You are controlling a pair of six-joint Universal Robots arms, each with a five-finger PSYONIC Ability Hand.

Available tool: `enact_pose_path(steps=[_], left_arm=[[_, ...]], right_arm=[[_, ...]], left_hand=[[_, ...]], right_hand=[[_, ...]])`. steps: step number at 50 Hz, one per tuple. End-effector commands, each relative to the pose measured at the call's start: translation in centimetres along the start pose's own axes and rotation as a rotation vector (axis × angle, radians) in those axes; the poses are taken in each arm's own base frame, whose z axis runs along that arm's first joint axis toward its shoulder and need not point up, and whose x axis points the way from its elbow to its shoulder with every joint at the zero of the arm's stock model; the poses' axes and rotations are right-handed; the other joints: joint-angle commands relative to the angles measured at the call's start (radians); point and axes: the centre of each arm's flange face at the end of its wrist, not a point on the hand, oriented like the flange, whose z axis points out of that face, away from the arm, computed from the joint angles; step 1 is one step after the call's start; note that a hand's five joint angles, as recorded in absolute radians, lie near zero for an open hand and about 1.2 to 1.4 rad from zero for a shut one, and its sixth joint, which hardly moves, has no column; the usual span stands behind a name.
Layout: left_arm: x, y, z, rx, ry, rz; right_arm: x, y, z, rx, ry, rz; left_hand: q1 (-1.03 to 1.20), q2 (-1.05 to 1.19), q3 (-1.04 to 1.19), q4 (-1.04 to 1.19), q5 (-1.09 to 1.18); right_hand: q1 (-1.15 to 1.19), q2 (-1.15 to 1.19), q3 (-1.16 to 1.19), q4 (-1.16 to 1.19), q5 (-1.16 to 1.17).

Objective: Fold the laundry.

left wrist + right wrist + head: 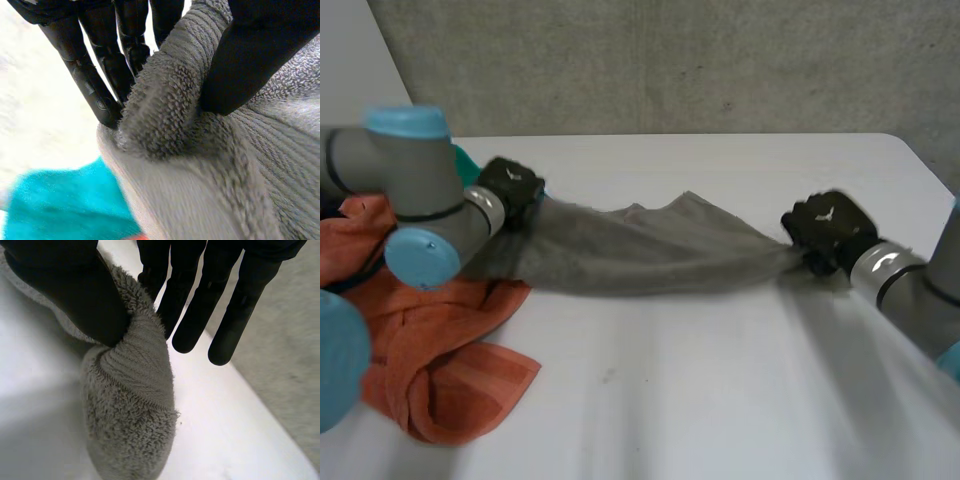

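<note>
Grey towel (650, 250) spans a white table (720, 380) before a grey wall (670, 60).

The grey towel (640, 250) across the middle of the head view is one plain colour. In the wrist views its pile is looped and nubbly, crossed near the edge by a band of fine ribbed lines. At lower left lies an orange towel (450, 370) with faint tone-on-tone bands. A teal cloth (470, 170) shows at upper left. The table (720, 400) is white and the wall (670, 60) is mottled grey. The left hand (510, 188) and right hand (825, 230) are black. The arms (400, 170) are grey with light-blue caps.
</note>
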Motion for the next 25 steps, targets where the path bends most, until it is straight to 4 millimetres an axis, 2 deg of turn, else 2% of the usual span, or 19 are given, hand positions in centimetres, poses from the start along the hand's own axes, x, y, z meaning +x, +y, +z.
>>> enact_pose_path(steps=[1,3,4,7,10,12,14,18,19,22,23,25], left_arm=[[-3.4,-7.5,-6.9,0.187,-0.078,-0.072],[-4.3,-8.9,-8.5,0.227,-0.101,-0.096],[-5.0,-10.0,-10.0,0.259,-0.115,-0.125],[-6.3,-11.6,-12.6,0.301,-0.131,-0.199],[-6.5,-12.0,-14.0,0.296,-0.114,-0.267],[-6.1,-11.6,-14.8,0.254,-0.076,-0.336],[-5.5,-11.1,-15.0,0.213,-0.040,-0.375],[-2.8,-8.8,-14.3,0.081,0.072,-0.441],[-1.4,-7.9,-13.7,0.041,0.114,-0.451],[0.7,-6.2,-12.1,-0.021,0.157,-0.451],[1.8,-5.0,-10.9,-0.056,0.168,-0.448],[2.7,-3.8,-9.7,-0.087,0.170,-0.442]], right_arm=[[6.1,-6.0,-1.9,0.084,0.149,-0.042],[7.6,-7.6,-2.7,0.107,0.183,-0.049],[9.2,-9.3,-3.6,0.135,0.224,-0.058],[11.6,-12.5,-5.6,0.189,0.282,-0.056],[12.5,-14.2,-6.8,0.213,0.297,-0.045],[12.8,-14.5,-7.2,0.203,0.279,-0.035],[12.7,-14.1,-7.1,0.182,0.259,-0.031],[11.1,-11.8,-5.6,0.091,0.165,-0.039],[10.1,-11.0,-5.0,0.060,0.128,-0.053],[8.5,-9.3,-3.9,0.009,0.071,-0.068],[7.5,-8.0,-2.9,-0.026,0.042,-0.073],[6.7,-6.6,-1.7,-0.056,0.030,-0.084]], left_hand=[[0.279,0.203,0.228,0.192,0.281],[0.279,0.203,0.228,0.192,0.281],[0.279,0.203,0.228,0.192,0.281],[0.279,0.203,0.228,0.192,0.281],[0.279,0.203,0.228,0.192,0.281],[0.279,0.203,0.228,0.192,0.281],[0.279,0.203,0.228,0.192,0.281],[0.279,0.203,0.228,0.192,0.281],[0.279,0.203,0.228,0.192,0.281],[0.279,0.203,0.228,0.192,0.281],[0.279,0.203,0.228,0.192,0.281],[0.279,0.203,0.228,0.192,0.281]], right_hand=[[0.272,0.212,0.199,0.193,0.227],[0.272,0.212,0.199,0.193,0.227],[0.272,0.212,0.199,0.193,0.227],[0.272,0.212,0.199,0.193,0.227],[0.272,0.212,0.199,0.193,0.227],[0.272,0.212,0.199,0.193,0.227],[0.272,0.212,0.199,0.193,0.227],[0.272,0.212,0.199,0.193,0.227],[0.272,0.212,0.199,0.193,0.227],[0.272,0.212,0.199,0.193,0.227],[0.272,0.212,0.199,0.193,0.227],[0.272,0.212,0.199,0.193,0.227]])
